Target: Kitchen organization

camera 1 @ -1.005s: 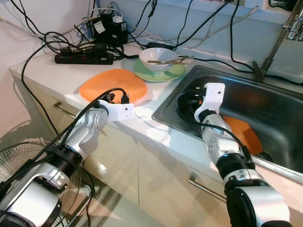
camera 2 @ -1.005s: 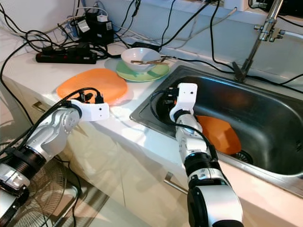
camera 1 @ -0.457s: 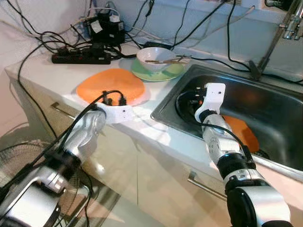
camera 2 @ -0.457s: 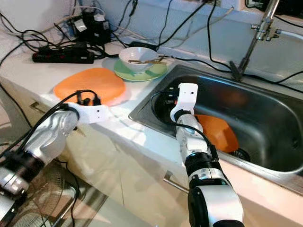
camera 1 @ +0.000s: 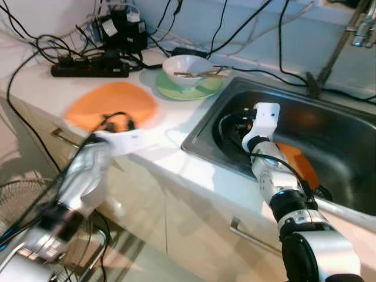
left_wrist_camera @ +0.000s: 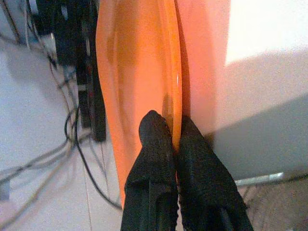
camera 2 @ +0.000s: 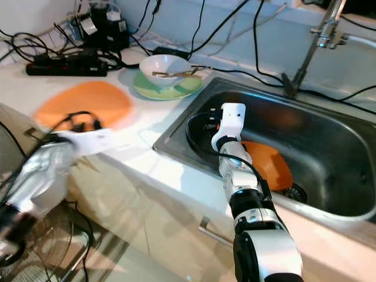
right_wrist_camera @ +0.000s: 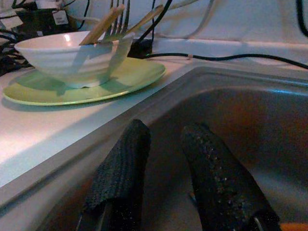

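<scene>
Orange plate (camera 1: 111,104) is flat on the white counter (camera 1: 170,120), near the counter's front edge and toward its left end, well apart from the sink (camera 1: 341,141). Glossy, shallow, roughly oval with a soft irregular outline; long axis runs along the counter's front edge, no end that really points anywhere. Left gripper (left_wrist_camera: 174,139) is clamped on the plate's near rim: in the wrist view one black finger sits on top of the rim, the other under it, the two pads (left_wrist_camera: 155,132) pressed together with only the plate edge between them. Left arm is motion-blurred in the head views, so wrist detail there is unreadable. Second orange plate (camera 2: 269,164) lies tilted in the sink basin, beside the drain, partly behind the right arm. Right gripper (right_wrist_camera: 163,144) is over the sink at its left end, a little above the rim, fingers spread with a clear gap and nothing between them. On the counter at the sink's back left corner: green plate (camera 1: 194,88) with a white bowl (camera 1: 187,69) on it, a fork and other wooden-handled cutlery lying across the bowl. Black power strip (camera 1: 88,69) and cable tangle at the counter's back left corner. Faucet (camera 2: 311,47) stands behind the sink's back edge.
</scene>
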Tool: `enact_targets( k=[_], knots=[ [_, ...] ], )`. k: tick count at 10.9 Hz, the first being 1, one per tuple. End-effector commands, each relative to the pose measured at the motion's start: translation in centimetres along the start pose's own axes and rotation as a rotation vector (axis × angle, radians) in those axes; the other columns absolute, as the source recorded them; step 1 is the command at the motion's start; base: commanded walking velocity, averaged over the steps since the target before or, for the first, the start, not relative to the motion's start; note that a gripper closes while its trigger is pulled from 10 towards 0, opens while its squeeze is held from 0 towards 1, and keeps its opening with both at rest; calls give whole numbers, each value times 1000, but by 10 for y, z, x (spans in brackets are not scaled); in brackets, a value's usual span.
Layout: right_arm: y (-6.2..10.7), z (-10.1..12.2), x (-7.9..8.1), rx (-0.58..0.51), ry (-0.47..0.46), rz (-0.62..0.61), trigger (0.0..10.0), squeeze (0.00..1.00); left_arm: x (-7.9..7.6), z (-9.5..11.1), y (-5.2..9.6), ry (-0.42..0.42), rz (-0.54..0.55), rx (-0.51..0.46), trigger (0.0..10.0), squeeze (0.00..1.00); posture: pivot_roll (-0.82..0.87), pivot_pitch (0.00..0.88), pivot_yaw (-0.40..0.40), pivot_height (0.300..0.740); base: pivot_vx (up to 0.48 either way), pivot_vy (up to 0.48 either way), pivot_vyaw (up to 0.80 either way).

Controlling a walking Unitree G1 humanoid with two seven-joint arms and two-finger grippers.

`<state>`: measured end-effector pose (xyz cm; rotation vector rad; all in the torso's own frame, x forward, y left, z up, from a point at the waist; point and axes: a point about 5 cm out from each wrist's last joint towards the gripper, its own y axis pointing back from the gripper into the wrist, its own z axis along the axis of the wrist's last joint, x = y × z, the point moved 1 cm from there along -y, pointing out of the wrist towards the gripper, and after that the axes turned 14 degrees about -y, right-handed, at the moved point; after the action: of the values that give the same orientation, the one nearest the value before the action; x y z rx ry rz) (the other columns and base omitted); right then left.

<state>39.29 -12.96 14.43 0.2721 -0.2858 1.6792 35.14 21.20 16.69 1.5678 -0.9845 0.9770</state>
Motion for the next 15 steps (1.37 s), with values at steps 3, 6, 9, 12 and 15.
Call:
enact_targets(
  k=[3,6,9,12,15],
  knots=[
    [-2,1,3,5,5,11,10000,0,7,-16,8,42,96,76,10000,0,265,27,-69,740,0,0,0],
    [-1,1,2,-1,2,8,10000,0,56,8,18,-5,391,-8,10000,0,255,6,-55,740,0,0,0],
    [-1,1,4,-4,-14,7,10000,0,78,42,28,-43,526,-152,10000,0,257,0,-46,740,0,0,0],
    [-5,17,4,-51,-83,21,10000,1000,88,80,34,-69,579,-306,10000,0,249,0,-38,740,0,0,0],
    [-8,43,-6,-106,-294,37,10000,824,89,113,34,-72,576,-415,10000,0,222,0,-24,740,0,0,0]
  ],
)
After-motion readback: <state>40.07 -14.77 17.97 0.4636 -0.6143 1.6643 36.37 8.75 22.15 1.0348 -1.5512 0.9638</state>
